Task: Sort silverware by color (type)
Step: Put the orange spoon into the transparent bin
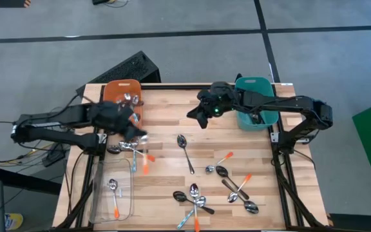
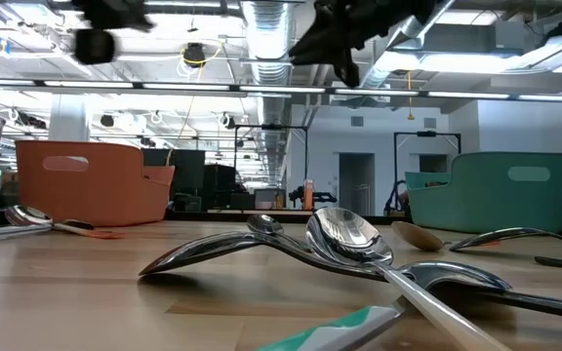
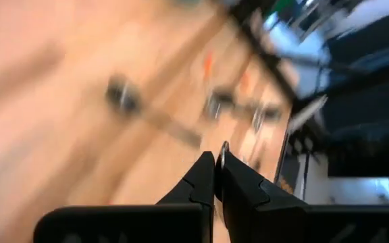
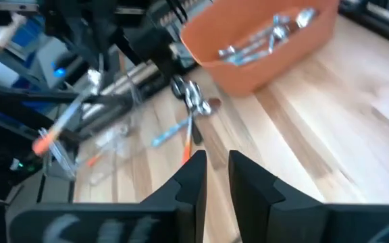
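In the low view a teal-and-white-handled spoon (image 2: pixel 344 237) lies nearest on the worktop (image 1: pixel 166 138), while the left pincer (image 1: pixel 138 136), clamped on an orange-handled spoon (image 4: pixel 63 125), must carry it to the clear tray (image 1: pixel 122 209); the right pincer (image 1: pixel 195 116) hangs narrowly parted, empty.

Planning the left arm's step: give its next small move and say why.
Probably swing to the clear tray: the left gripper, shut beside the orange bin, seems to pinch an orange-handled spoon, and the tray already holds a matching spoon. The bin holds teal-handled spoons.
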{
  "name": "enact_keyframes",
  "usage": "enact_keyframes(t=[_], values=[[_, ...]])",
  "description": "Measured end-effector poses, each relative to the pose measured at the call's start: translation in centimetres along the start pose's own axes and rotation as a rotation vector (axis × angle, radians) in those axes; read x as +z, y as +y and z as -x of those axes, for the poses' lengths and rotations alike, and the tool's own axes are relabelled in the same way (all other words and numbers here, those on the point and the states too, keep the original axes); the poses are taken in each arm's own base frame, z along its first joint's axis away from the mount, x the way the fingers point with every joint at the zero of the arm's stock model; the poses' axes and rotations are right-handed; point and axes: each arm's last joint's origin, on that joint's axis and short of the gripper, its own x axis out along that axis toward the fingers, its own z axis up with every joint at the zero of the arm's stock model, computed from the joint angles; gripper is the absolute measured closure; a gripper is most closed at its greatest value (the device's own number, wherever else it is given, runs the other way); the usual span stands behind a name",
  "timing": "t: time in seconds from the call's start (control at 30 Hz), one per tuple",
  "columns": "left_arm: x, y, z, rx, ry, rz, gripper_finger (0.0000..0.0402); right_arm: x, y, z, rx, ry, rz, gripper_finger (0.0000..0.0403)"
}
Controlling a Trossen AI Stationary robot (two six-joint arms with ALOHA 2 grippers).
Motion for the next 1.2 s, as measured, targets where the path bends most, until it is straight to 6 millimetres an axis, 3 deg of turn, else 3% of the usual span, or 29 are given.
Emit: enact_keyframes(t=[0.23, 0.37, 0.5, 0.77, 0.9, 1.2], values=[[-4.8, 0.9, 3.3, 0.159, 0.175, 0.236, 0.0401, -0.2, -0.8, 0.1, -0.058, 0.027, -0.042, 0.0315], [-6.6, 0.8, 3.6, 0.216, 0.295, 0.262, 0.0401, -0.5, -0.4, -0.1, -0.102, 0.014, -0.005, 0.0315], [-8.3, 0.5, 2.9, 0.295, 0.403, 0.254, 0.0401, -1.5, 0.1, -1.8, -0.102, 0.05, 0.016, 0.0315], [-11.1, 0.8, 1.1, 0.429, 0.521, 0.217, 0.0401, -4.6, 1.7, -8.6, -0.054, 0.151, 0.034, 0.0314], [-12.4, 1.5, 0.4, 0.483, 0.589, 0.205, 0.0391, -4.5, 3.4, -11.5, -0.029, 0.18, 0.058, 0.0314], [-12.9, 1.9, 0.3, 0.486, 0.599, 0.163, 0.0276, -4.2, 6.1, -18.6, -0.005, 0.204, 0.167, 0.0311]])
